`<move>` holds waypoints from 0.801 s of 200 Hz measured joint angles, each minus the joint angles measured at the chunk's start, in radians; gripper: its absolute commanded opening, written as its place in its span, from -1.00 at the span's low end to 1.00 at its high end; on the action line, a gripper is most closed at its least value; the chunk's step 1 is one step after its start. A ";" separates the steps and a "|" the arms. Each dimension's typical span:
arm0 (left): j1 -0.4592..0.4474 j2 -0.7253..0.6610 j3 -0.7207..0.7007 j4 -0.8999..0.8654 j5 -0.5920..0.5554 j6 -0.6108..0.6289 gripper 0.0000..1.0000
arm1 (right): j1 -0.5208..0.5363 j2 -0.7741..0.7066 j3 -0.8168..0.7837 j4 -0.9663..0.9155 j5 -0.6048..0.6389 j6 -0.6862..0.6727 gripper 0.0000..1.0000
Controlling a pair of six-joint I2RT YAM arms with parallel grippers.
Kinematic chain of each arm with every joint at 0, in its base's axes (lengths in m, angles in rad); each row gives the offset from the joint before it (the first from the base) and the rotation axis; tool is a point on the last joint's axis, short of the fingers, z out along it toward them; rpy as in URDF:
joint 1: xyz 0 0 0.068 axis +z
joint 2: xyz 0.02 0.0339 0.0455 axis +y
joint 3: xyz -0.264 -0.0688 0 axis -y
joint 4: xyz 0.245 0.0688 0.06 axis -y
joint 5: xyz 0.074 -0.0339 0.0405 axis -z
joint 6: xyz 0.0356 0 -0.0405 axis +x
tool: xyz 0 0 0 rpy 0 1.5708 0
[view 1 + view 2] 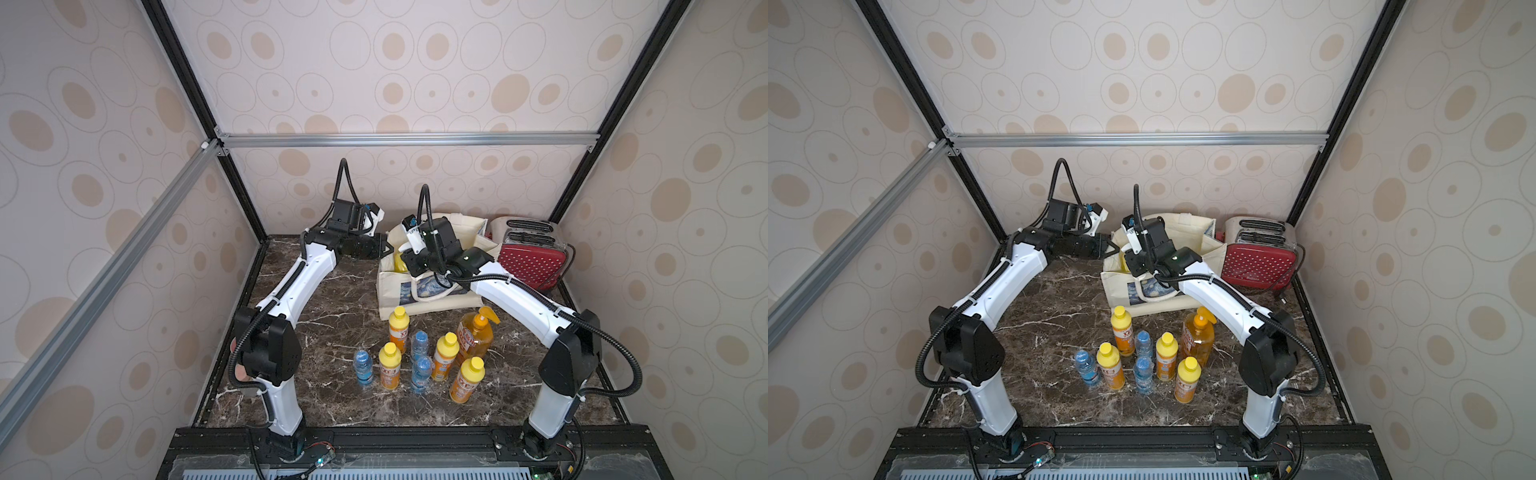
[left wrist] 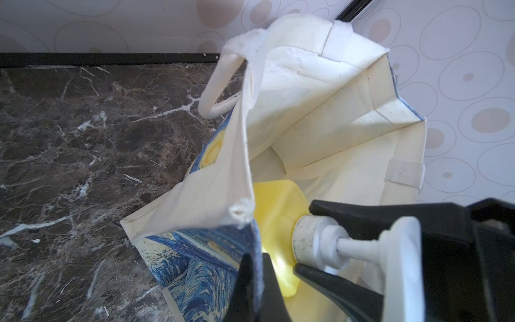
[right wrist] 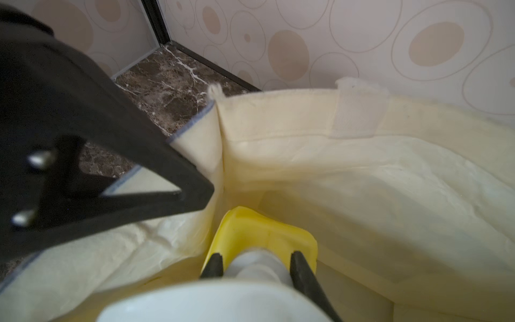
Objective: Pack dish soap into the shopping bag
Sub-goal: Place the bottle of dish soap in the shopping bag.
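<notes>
Left gripper [image 2: 255,270] is pinching the rim of the shopping bag [image 2: 320,111], jaws pressed together on the cloth. Right gripper [image 3: 257,264] is clamping the white pump neck of the big yellow bottle [image 3: 259,231], which is reaching down inside the bag (base hidden).

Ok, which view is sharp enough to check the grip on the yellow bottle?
Left wrist view: clear, well lit, right gripper closed on the pump neck of the yellow bottle. Right wrist view: the pump head is a soft white blur, left gripper blurred too.
</notes>
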 measured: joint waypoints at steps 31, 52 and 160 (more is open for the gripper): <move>-0.005 -0.002 -0.004 0.009 0.000 -0.007 -1.00 | -0.001 -0.037 -0.059 0.035 0.036 0.023 -1.00; -0.005 -0.003 -0.010 0.017 0.000 -0.007 -1.00 | 0.000 -0.038 -0.065 0.040 0.061 0.038 -0.96; -0.005 -0.007 -0.032 0.050 -0.014 -0.010 -0.90 | -0.014 0.066 0.093 -0.098 0.077 0.067 -0.04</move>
